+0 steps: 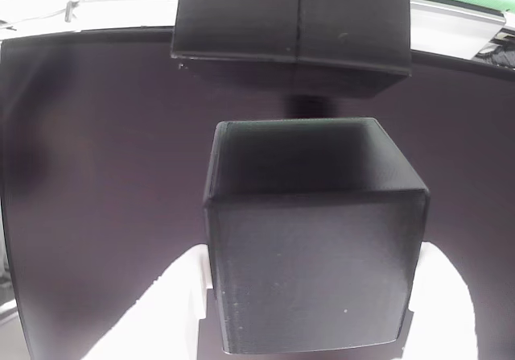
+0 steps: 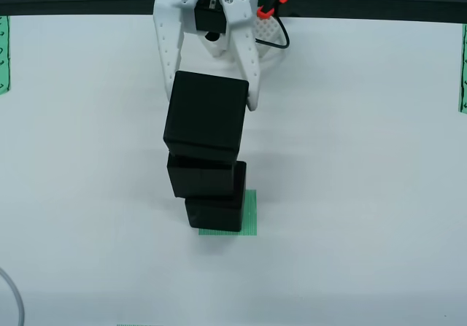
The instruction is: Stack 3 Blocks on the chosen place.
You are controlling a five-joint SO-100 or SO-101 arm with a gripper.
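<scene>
Two black blocks form a leaning stack in the overhead view. The bottom block (image 2: 214,214) sits on the left part of the green striped chosen place (image 2: 250,214). A middle block (image 2: 203,177) rests on it, shifted left. The third block (image 2: 206,116) is held clear of the middle one, slightly tilted, between the white fingers of my gripper (image 2: 210,96). The wrist view shows that block (image 1: 314,239) up close, with my gripper (image 1: 314,295) shut on it and a white finger (image 1: 181,295) against each side. Another black boxy shape (image 1: 290,22) lies beyond it.
The white table (image 2: 350,180) stretches wide to the right and front of the stack. Green striped strips (image 2: 4,52) (image 2: 462,67) lie at its left and right edges. A grey cable (image 2: 11,297) curves at the front left. A dark surface (image 1: 96,175) lies behind the held block.
</scene>
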